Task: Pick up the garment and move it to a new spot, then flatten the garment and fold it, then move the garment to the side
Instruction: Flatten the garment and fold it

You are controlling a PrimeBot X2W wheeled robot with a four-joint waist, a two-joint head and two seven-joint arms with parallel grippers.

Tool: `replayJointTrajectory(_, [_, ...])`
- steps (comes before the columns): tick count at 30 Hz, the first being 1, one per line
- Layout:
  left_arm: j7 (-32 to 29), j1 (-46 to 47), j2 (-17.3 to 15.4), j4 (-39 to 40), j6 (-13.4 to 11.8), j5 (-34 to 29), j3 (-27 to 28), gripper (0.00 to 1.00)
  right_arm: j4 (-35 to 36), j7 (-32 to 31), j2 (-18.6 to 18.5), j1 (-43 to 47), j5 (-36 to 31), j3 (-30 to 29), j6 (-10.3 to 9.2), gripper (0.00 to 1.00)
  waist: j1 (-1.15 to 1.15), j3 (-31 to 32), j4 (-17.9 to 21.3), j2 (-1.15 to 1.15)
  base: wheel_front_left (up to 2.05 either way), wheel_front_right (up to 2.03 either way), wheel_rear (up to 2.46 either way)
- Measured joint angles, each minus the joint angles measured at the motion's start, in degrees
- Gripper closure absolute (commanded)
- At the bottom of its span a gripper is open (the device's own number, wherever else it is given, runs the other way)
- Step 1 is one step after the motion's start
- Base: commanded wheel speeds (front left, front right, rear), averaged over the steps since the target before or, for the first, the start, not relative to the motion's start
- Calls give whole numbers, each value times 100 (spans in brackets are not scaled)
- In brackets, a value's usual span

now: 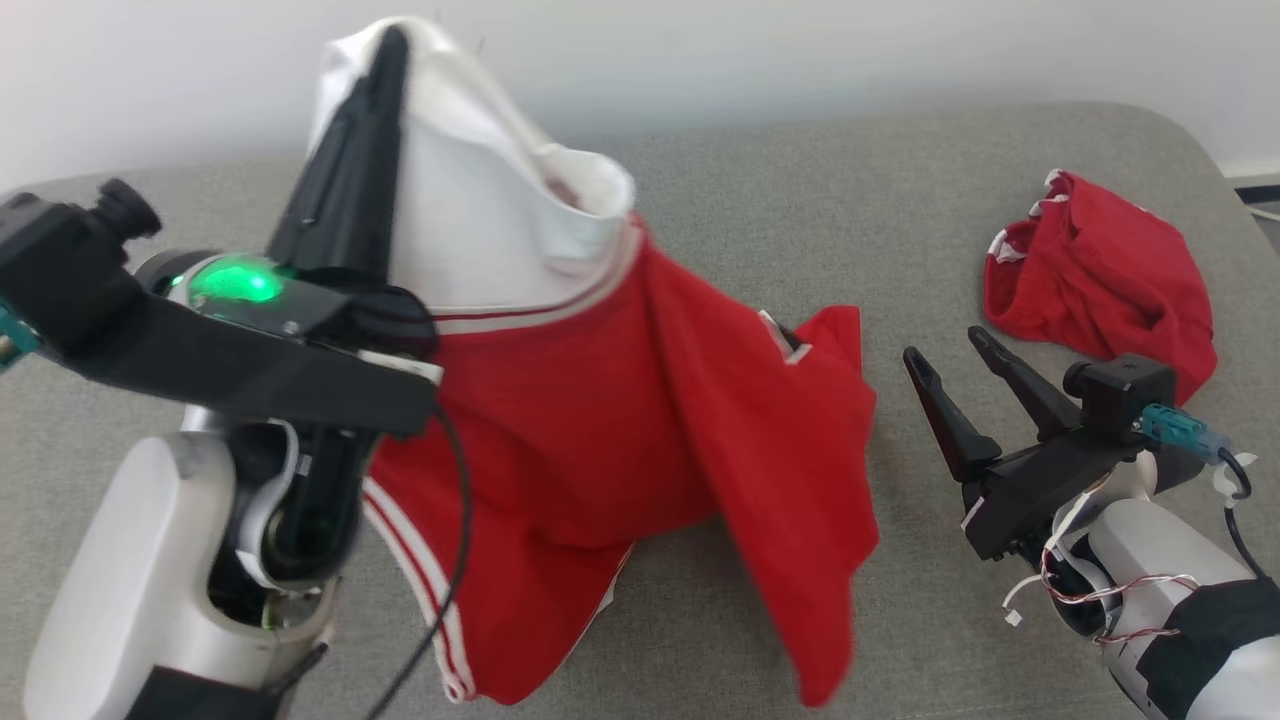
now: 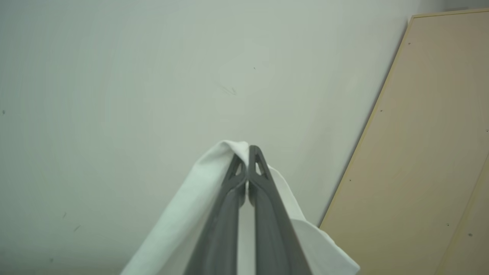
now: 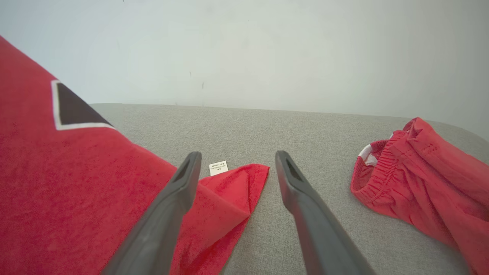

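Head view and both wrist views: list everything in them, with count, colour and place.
garment: 1, red and white, hanging from the left gripper, hem on the padded surface.
shorts: 1, red, crumpled at the padded surface's right.
label: 1, white, by the garment's resting corner.
padded surface: 1, grey, underneath.
wall: 1, white, behind.
board: 1, beige, against the wall.
left gripper: 1, dark, raised, shut on garment.
right gripper: 1, dark, open, between garment and shorts.

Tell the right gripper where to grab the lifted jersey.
Grip the red corner lying on the grey cushion, coming in low from the right. It points straight between the right gripper's open fingers, while the left gripper holds the white end up.
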State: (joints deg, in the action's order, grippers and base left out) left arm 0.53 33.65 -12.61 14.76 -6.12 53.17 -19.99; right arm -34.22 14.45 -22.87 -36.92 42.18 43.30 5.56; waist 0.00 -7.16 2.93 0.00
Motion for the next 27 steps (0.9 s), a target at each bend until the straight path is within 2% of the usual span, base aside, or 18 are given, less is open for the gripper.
replayJointTrajectory(8, [-1,-599,-534,-1380,-93,-88,606,100,714,1,-1,342,13,-120,27,0,0,-235,139,1,0,0,0])
replayJointTrajectory(19, [274,-1282,-601,-1779,-96,-98,999,100,1727,1,413,1689,80,241,49,0,1,-556,422,0,0,0,0])
replayJointTrajectory(27, [396,-1307,-581,-1838,-93,-98,1000,100,2006,-82,955,2136,767,638,110,0,0,-720,527,1,0,0,0])
